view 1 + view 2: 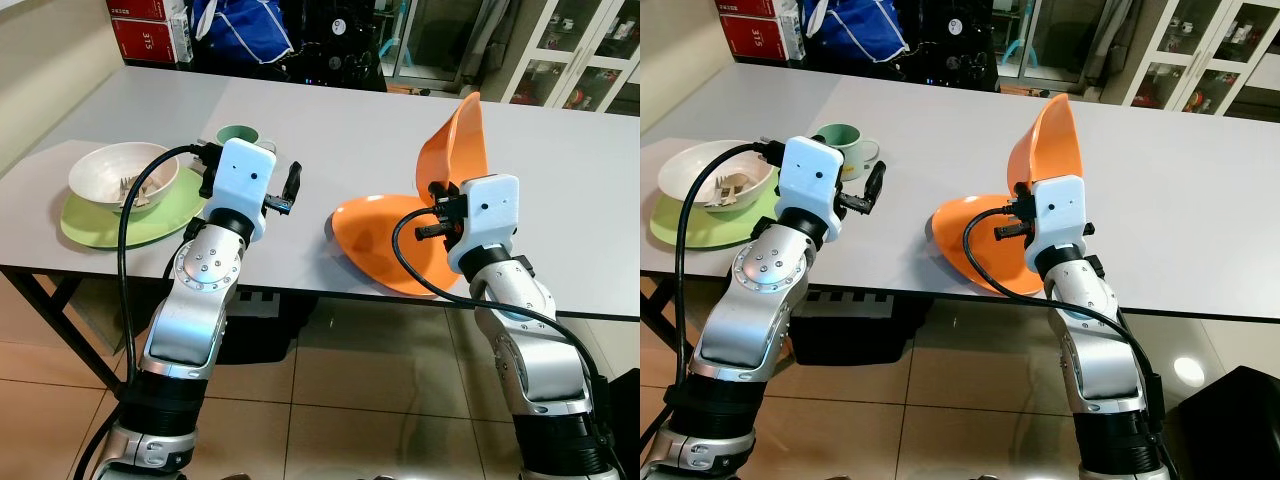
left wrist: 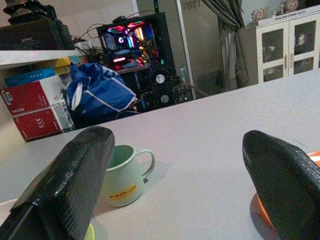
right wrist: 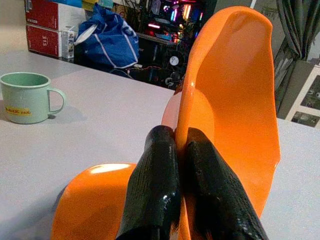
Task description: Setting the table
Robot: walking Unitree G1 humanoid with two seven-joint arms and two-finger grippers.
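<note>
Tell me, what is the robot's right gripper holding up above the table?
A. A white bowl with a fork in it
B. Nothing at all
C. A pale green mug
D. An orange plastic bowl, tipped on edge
D: the right gripper has its two black fingers pinched on the rim of the tilted orange plastic bowl, held above an orange plate on the table.

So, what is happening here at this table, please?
The right gripper is pinching the rim of an orange bowl and holds it upright above an orange plate lying on the grey table. The left gripper hovers open near the green mug. A white bowl with cutlery sits on a green plate.
</note>
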